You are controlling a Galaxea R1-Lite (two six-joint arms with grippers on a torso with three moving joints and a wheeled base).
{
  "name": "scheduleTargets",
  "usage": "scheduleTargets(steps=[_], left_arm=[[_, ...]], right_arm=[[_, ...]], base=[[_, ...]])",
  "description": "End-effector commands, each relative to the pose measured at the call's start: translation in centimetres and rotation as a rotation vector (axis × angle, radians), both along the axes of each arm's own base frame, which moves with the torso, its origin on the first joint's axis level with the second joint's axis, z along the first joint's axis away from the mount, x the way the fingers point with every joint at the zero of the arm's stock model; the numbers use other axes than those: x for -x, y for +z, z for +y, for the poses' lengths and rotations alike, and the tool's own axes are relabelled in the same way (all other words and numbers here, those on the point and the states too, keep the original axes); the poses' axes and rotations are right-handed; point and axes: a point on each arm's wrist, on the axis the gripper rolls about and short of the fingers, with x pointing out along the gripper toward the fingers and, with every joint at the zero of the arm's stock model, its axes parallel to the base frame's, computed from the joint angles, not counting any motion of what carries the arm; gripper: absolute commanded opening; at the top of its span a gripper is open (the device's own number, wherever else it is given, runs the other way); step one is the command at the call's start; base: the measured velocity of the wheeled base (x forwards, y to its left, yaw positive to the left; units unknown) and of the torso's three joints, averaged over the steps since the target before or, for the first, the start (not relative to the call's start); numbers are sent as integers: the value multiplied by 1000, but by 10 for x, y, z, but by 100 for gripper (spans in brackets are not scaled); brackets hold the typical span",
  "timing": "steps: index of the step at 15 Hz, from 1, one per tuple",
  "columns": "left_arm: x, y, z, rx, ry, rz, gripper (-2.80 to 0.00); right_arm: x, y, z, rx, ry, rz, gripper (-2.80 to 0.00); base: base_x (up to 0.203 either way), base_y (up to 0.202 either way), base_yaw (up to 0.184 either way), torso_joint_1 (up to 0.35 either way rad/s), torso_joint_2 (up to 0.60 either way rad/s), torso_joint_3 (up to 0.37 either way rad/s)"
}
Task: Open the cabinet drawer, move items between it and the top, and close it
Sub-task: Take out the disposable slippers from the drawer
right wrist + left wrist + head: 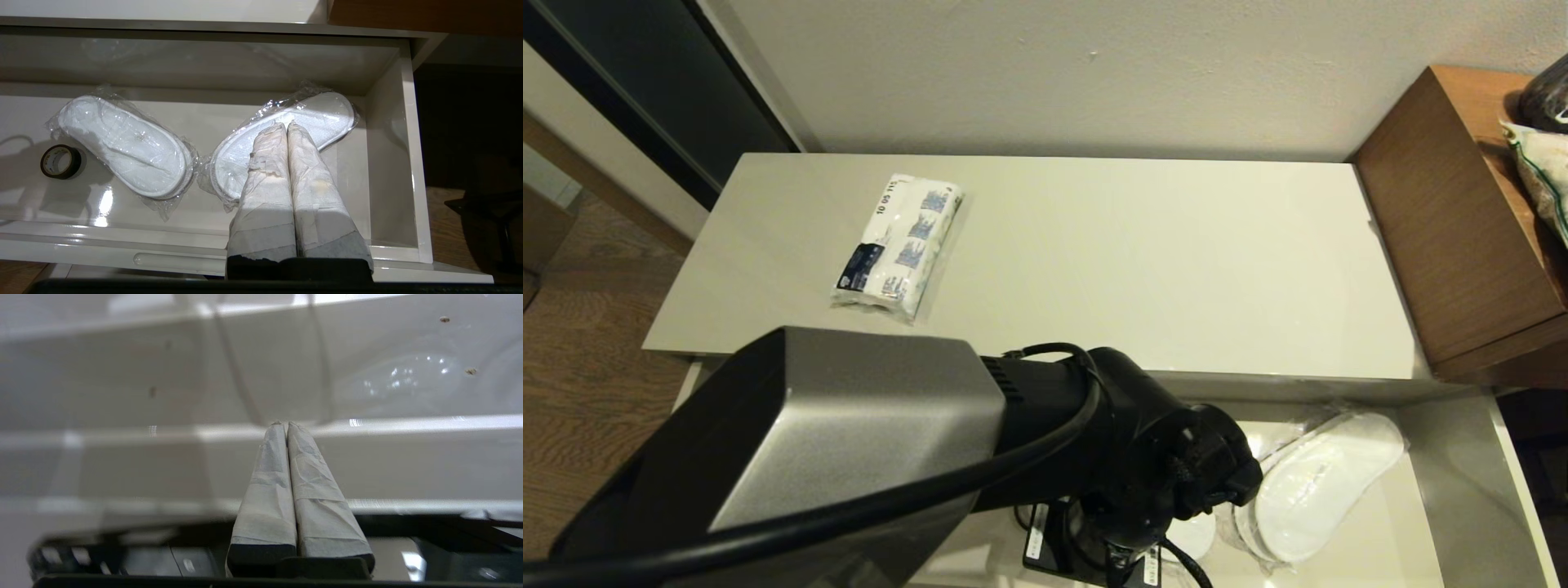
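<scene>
The cabinet drawer (pixel 1462 474) is pulled out below the glossy top (pixel 1135 261). On the top's left part lies the tissue packet (pixel 900 245). Inside the drawer (pixel 388 163) lie two packs of white slippers in clear plastic, one (pixel 126 145) towards the middle and one (pixel 322 114) by the end wall; the head view shows slippers (pixel 1319 482) too. My right gripper (pixel 286 124) is shut and empty, over the end-wall slipper pack; whether it touches is unclear. My left gripper (pixel 284 424) is shut and empty, its tips at a pale drawer rim (pixel 122 465). The left arm (pixel 849 457) covers the drawer's left half.
A small black ring (pixel 60 161) sits in the drawer beside the slippers. A taller brown wooden unit (pixel 1445 220) stands to the right of the cabinet, with bags (pixel 1543 163) on it. Wood floor lies to the left.
</scene>
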Motion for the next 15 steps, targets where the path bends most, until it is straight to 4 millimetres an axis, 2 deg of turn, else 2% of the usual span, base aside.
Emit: scheduleTargets(steps=[1,4,8,11,15], left_arm=[[-5,-9,4,-3,-39,-9,-280],[-17,-22,8,9,-179,-79,-280],[-27,-33,-3,-1,-304,-165,-280],[-29,-41,-7,-20,-381,-213,-280],[-31,-43,-2,-42,-490,-248,-280]], right_arm=[[0,0,0,0,0,0,-280],[0,0,0,0,0,0,-280],[0,0,0,0,0,2,-280],[0,0,0,0,0,0,-280],[0,0,0,0,0,2,-280]], base=[[0,0,0,0,0,0],[0,0,0,0,0,0],[0,0,0,0,0,0],[0,0,0,0,0,0],[0,0,0,0,0,0]])
